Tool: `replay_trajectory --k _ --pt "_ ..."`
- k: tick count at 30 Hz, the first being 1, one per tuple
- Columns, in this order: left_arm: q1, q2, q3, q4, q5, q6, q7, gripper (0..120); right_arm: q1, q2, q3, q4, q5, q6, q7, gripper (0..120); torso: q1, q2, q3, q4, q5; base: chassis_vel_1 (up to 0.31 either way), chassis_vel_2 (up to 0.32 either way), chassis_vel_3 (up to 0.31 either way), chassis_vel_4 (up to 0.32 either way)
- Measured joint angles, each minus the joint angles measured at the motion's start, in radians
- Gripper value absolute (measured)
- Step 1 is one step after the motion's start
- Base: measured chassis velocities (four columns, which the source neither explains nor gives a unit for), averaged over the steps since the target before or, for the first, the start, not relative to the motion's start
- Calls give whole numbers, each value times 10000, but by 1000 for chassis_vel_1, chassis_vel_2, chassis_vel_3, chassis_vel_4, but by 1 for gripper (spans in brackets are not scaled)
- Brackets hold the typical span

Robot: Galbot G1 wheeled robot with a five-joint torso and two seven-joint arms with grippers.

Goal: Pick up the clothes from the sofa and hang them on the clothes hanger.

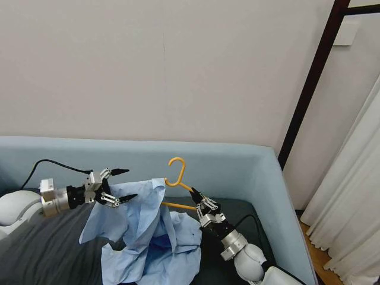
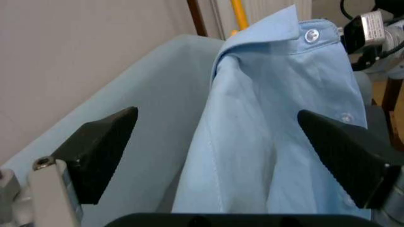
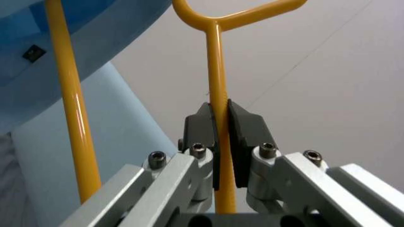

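Head view: high, aimed forward and down at sofa (image 1: 237, 163) and wall (image 1: 148, 71), mid range. Left wrist view: close, sighting past left gripper (image 2: 216, 112) onto shirt (image 2: 265, 94). Right wrist view: very close, aimed up hanger (image 3: 216, 61) from right gripper (image 3: 219, 106). Shared by all: hanger, shirt, sofa.

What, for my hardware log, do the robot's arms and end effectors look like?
Both arms have white rounded shells and silver cylindrical wrists. The left end effector has black wedge-shaped fingers on silver linkages, with a black cable looping off its wrist. The right end effector has flat black pads on silver links fastened by hex screws, and a second black cable.
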Motion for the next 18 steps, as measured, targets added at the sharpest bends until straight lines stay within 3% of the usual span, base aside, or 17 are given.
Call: replay_trajectory --k 5,9,18 --pt "-971 -526 751 695 532 140 653 90 -74 1 168 -19 -224 70 -7 4 1 0 0 -1 0 0 0 0 0" --pt "-1514 -874 1017 1275 1132 276 1480 71 -68 -11 289 -37 -440 122 -12 4 0 -1 0 3 2 0 0 0 0" --pt "-2078 -1293 1338 1806 1593 328 1774 43 -2 14 380 -35 -598 197 -29 4 0 -1 0 1 2 0 0 0 0"
